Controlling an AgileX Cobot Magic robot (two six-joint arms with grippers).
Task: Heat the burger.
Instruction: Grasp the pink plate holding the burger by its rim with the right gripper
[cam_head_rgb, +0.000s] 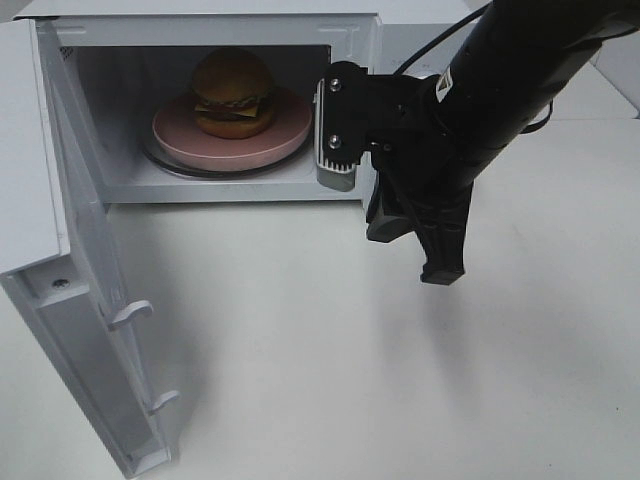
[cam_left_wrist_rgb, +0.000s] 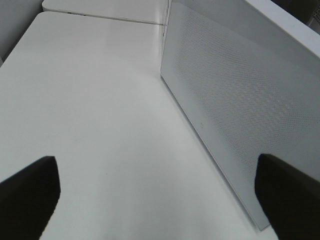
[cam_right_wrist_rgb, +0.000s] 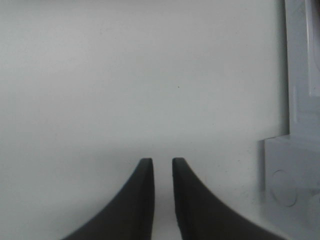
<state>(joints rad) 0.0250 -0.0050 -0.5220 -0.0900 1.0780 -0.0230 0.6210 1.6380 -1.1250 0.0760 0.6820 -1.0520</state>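
- Right gripper: fingers a narrow gap apart, gripping nothing, over the white table, at 4 o'clock from the burger.
- Burger upright on the pink plate, inside the microwave, at 11 o'clock in the high view.
- Microwave door open, at 8 o'clock.
- Left gripper: fingers wide apart, empty, beside a perforated white panel.

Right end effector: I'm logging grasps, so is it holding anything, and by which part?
Nothing is held: the right end effector has a narrow, empty gap, above the table.
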